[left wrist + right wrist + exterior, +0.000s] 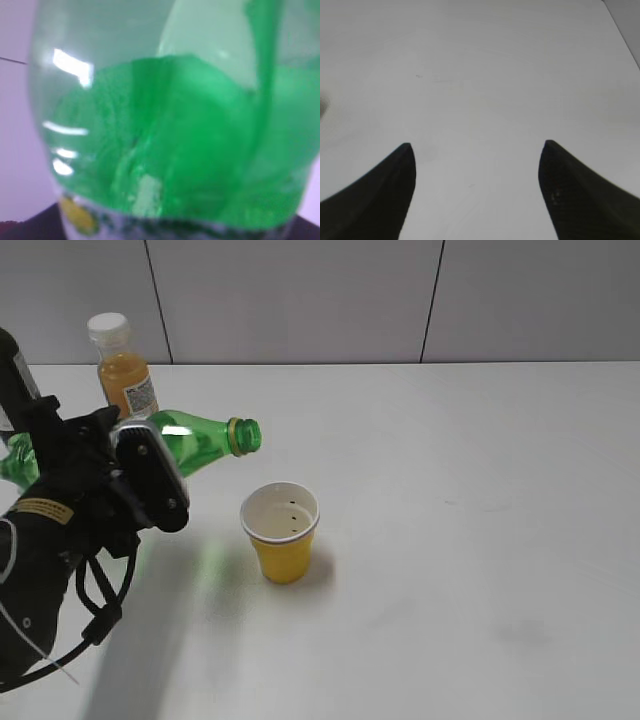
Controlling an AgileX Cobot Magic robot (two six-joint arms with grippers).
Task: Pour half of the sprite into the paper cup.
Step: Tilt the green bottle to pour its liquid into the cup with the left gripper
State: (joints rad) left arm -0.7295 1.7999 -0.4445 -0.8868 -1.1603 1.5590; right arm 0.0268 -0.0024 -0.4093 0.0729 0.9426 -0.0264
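Note:
The sprite, a transparent green bottle with a yellowish neck ring and no cap, is held nearly level in the air, its mouth pointing right, up and left of the paper cup. My left gripper is shut on its body. The bottle fills the left wrist view, green and blurred, and hides the fingers. The paper cup is yellow with a white inside and stands upright on the white table. My right gripper is open and empty over bare table; it does not show in the exterior view.
An orange juice bottle with a white cap stands at the back left. A dark bottle is at the far left edge, partly cut off. A grey panelled wall closes the back.

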